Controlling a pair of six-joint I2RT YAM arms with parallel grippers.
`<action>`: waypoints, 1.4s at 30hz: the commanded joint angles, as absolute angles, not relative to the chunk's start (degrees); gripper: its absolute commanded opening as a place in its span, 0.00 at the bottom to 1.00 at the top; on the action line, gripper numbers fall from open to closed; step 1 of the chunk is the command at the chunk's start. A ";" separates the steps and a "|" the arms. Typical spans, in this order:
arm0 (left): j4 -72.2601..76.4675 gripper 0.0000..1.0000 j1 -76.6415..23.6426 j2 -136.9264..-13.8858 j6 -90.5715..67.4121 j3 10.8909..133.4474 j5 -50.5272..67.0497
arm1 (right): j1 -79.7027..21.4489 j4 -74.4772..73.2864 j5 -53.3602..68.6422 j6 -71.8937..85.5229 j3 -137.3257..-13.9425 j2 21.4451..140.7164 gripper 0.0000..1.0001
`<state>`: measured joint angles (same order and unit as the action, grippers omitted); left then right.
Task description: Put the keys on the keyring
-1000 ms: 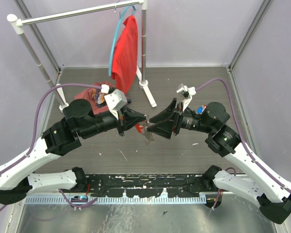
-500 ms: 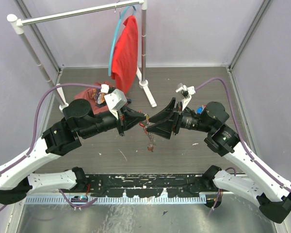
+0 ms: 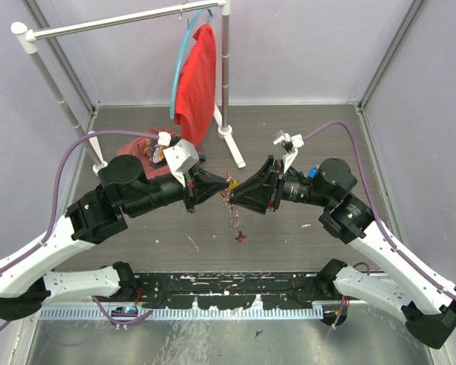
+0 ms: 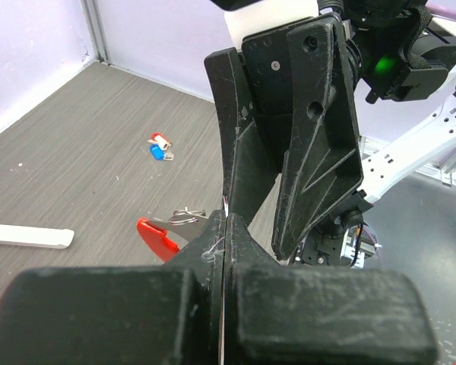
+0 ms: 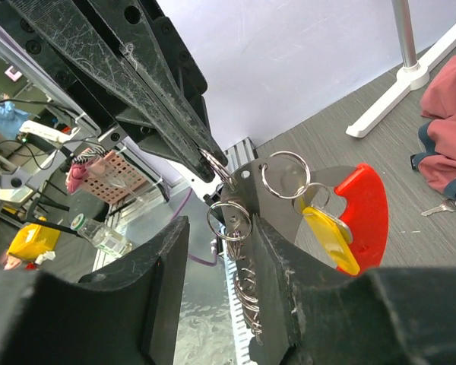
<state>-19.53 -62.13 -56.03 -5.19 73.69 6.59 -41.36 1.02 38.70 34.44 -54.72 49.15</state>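
Where the two arms reach in from the near edge of the bench (image 3: 281, 237), their grippers meet nose to nose at mid-frame in the top view. Nearest the left wrist camera, the left gripper (image 4: 225, 222) has its jaws pressed together, pinching a wire loop of the keyring (image 5: 285, 175) at the very tips. Facing it, the right gripper (image 5: 219, 222) has its jaws spread. A lower ring (image 5: 228, 220) and the bead chain (image 5: 247, 293) hang in the gap between its fingers, and whether either finger touches them cannot be told. The keyring is held clear of the bench, between the two grippers. A yellow tag (image 5: 330, 232) and a red tag (image 5: 365, 201) hang from it, right of centre in the right wrist view.

Farther out, a red-headed and a blue-headed key (image 4: 159, 147) lie together on the bench, upper left of the left wrist view. At the right edge of the right wrist view a silver key (image 5: 443, 206) lies just beside a maroon cloth (image 5: 452, 137).

At the back of the bench, top centre of the top view, stands a garment rack (image 3: 225, 76). A red cloth (image 3: 196, 80) hangs from it on a blue hanger (image 3: 176, 76).
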 commanded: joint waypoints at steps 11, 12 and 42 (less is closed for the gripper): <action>-15.75 0.00 -62.03 -55.85 -5.76 73.28 6.77 | -41.48 4.23 39.64 35.29 -55.09 47.70 0.36; -15.67 0.00 -61.97 -55.93 -5.74 73.30 6.81 | -41.48 4.23 39.64 35.32 -55.10 47.72 0.36; -15.39 0.00 -61.98 -56.28 -6.94 74.16 7.62 | -41.48 2.45 37.21 34.82 -54.42 46.94 0.36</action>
<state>-19.09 -62.13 -56.36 -6.46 73.69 6.81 -41.36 1.15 38.13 34.65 -54.52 48.23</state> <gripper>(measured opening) 0.007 0.353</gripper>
